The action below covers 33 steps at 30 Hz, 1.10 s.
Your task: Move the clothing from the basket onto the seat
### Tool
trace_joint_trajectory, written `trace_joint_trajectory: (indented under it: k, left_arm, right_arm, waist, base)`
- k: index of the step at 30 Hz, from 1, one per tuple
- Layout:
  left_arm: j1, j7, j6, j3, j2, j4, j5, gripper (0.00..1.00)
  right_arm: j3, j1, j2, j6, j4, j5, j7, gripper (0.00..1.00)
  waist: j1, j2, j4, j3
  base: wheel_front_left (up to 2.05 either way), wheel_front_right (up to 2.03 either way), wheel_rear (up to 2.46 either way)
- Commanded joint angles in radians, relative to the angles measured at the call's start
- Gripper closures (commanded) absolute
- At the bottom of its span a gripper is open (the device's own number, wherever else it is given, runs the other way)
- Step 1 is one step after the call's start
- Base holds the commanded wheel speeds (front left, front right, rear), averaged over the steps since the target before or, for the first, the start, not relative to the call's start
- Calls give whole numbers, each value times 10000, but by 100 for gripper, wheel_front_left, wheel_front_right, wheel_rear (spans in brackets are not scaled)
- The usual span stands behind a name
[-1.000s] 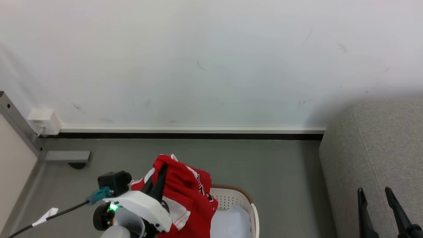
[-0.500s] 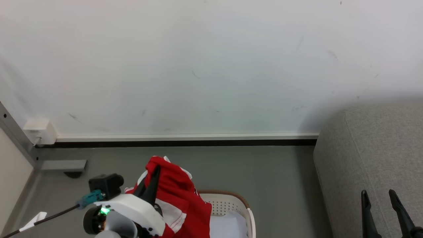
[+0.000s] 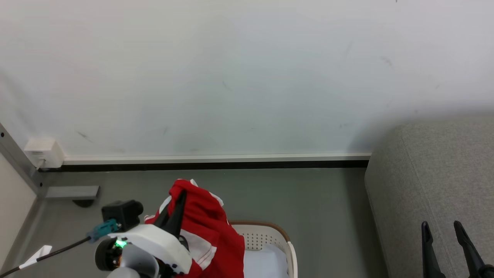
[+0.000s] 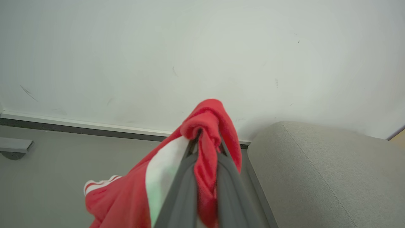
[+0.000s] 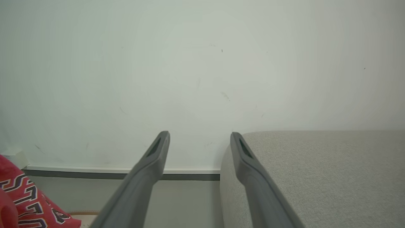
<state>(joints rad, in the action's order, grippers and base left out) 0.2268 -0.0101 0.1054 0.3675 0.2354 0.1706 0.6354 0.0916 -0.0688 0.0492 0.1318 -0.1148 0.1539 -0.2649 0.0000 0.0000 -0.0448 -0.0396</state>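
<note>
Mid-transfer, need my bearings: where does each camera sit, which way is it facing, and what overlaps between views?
Head view: on the head, looking forward and down at wall, basket and seat; left pincer holds the jersey lower left, right pincer open lower right.
Left wrist view: along its fingers, shut on the jersey, toward wall and seat.
Right wrist view: along its open fingers toward wall and seat edge.
Shared: all three show the jersey, wall and seat.

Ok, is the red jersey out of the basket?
Lifted: the red striped jersey hangs from the left gripper above the white perforated basket; lower end cut off, cannot tell.
</note>
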Motion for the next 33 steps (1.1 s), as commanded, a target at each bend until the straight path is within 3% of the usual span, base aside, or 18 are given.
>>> trace_joint_trajectory:
  k: [1, 7, 12, 17, 25, 33]
  left_arm:
    - [61, -7, -5, -18, 78, -62, -47, 100]
    - [386, 85, -127, 157, 167, -199, -202, 100]
    - [892, 324, -333, 496, 147, -465, -443, 100]
    - [1506, 616, -603, 953, 3, -683, -557, 100]
    - [2281, 905, -1157, 1866, -410, -338, -883, 100]
    - [2747, 905, -1742, 2858, -906, -148, -1114, 100]
  right_arm:
    - [-7, -56, 24, -21, 31, 34, 8, 0]
    - [-283, 164, 22, -21, 205, 38, 8, 0]
    - [-1177, 590, 158, -21, 626, -92, 8, 0]
    - [-2931, 1414, 907, -21, 771, 301, 8, 0]
    - [-6426, 3328, 2745, -21, 190, 1483, 56, 0]
    - [-8473, 4725, 3958, -21, -159, 2584, 428, 0]
  waist:
    - [0, 0, -4, 6]
    - [0, 0, -48, 80]
    - [0, 0, -74, 175]
    - [0, 0, -131, 252]
    - [0, 0, -223, 311]
    - [0, 0, -155, 330]
  base:
    - [0, 0, 0]
    - [0, 0, 0]
    - [0, 0, 0]
    - [0, 0, 0]
    - [0, 0, 0]
    - [0, 0, 0]
